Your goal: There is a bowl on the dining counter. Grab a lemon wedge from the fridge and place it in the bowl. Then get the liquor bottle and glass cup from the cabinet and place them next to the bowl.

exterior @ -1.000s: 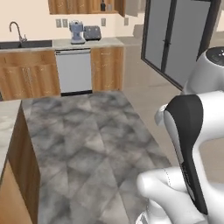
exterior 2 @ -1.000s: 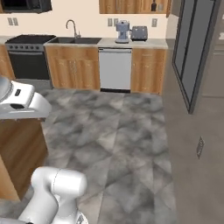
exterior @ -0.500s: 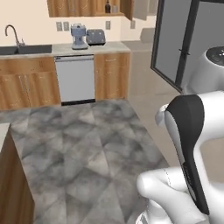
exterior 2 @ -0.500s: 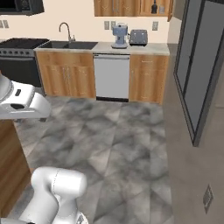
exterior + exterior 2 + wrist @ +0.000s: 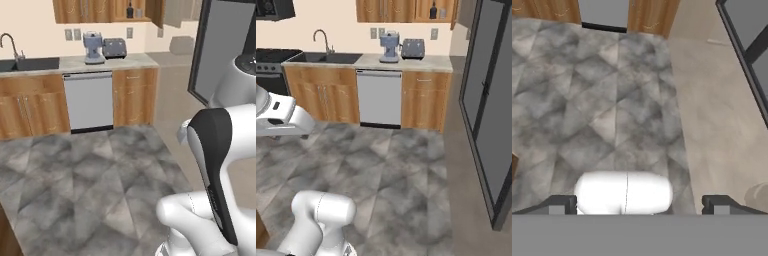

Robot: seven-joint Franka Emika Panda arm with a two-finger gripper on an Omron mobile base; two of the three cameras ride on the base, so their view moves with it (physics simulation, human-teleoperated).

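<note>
your gripper (image 5: pixel 639 204) hangs wide open over bare floor, holding nothing. a dark-framed window stands ahead on your right — the fridge is out of view. drive closer, square up — then reach for the bottle in the open upper cabinet.

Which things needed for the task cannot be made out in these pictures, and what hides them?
- Fridge: outside every view, so the inside is hidden.
- Bottle on the open upper shelf: right base view, too small to identify.
- Pincer: hand view, only the two wide-apart tips show; the bottom edge cuts the rest.
</note>
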